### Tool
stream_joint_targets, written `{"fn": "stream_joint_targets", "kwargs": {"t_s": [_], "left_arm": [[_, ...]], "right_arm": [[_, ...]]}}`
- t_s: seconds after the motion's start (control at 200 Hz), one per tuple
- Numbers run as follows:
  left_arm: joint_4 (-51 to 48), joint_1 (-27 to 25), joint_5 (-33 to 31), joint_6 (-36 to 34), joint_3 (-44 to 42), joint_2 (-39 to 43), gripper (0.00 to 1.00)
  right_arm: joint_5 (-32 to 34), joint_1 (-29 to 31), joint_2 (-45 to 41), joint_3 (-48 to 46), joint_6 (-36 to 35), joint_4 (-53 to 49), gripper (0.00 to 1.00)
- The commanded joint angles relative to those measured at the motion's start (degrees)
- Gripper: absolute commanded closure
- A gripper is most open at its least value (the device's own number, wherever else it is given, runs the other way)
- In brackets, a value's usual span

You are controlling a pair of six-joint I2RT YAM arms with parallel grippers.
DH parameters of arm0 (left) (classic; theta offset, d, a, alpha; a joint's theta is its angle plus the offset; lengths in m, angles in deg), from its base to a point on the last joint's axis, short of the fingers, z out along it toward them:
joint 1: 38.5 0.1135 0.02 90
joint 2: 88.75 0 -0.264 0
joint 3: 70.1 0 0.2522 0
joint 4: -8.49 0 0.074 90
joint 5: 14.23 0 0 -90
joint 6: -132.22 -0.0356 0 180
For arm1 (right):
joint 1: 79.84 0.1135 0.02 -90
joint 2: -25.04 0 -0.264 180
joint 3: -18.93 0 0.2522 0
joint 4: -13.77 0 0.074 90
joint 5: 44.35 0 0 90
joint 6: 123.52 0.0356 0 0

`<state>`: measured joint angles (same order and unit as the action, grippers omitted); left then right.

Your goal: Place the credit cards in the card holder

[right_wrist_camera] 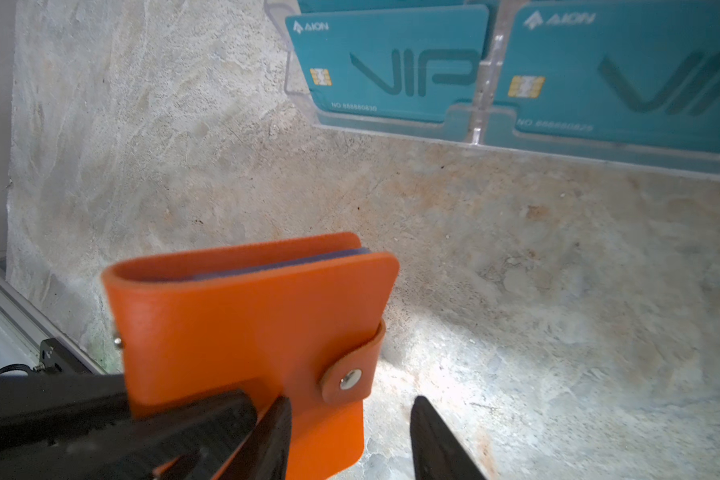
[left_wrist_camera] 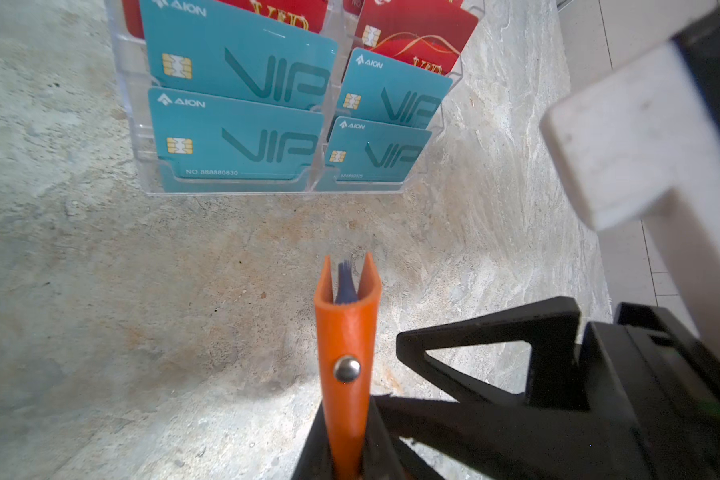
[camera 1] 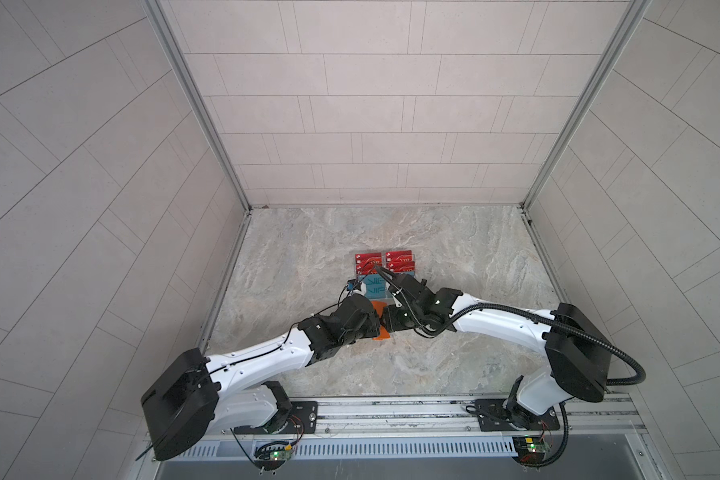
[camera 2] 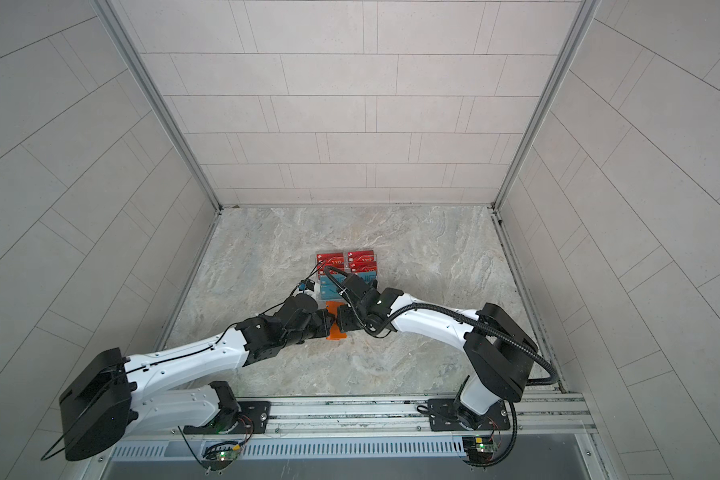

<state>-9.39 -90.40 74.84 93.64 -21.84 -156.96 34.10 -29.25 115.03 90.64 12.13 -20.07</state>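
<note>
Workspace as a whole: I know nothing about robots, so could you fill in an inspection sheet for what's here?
Surface: marbled stone-look tabletop.
Job's things: orange card holder, closed, held on edge; teal and red credit cards stand in a clear tiered rack.
Clutter: nothing seen.
Claws: left claw shut on the card holder; right claw open at its strap tab.
Cables: black corrugated hose along the right arm; thin wire on the left arm.
Surroundings: tiled walls, aluminium frame, front rail.

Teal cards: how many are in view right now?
4. In the clear rack, front tier: two teal cards; next tier up: two more. Any stacked behind them would be hidden.
</note>
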Motion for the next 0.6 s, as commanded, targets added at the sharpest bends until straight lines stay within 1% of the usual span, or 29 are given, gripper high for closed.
{"fn": "stream_joint_targets", "kwargs": {"t_s": [0.0, 0.16, 0.25, 0.451, 0.546, 0.596], "left_arm": [[2.01, -0.38, 0.09, -0.36, 1.12, 0.09, 0.89], [2.01, -0.37, 0.40, -0.68, 1.34, 0.26, 0.88], [1.86, -0.40, 0.31, -0.64, 1.14, 0.48, 0.88], [1.93, -0.40, 0.38, -0.53, 1.12, 0.44, 0.88], [2.01, -0.34, 0.56, -0.53, 1.16, 0.27, 0.88], [2.11, -0.41, 0.75, -0.67, 1.24, 0.27, 0.88]], "right_arm": [[1.92, 0.39, -0.06, -0.36, -0.25, -1.58, 0.54], [5.08, 0.39, 2.29, -0.91, -0.57, -1.24, 0.58], [5.86, 0.63, 2.82, -1.02, -0.56, -0.97, 0.63], [10.68, 1.18, 0.83, -2.37, -0.56, -0.89, 0.68], [11.62, 1.18, 0.24, -2.76, -0.52, -0.56, 0.75], [11.77, 1.18, -0.08, -3.17, -0.56, 0.19, 0.77]]}}
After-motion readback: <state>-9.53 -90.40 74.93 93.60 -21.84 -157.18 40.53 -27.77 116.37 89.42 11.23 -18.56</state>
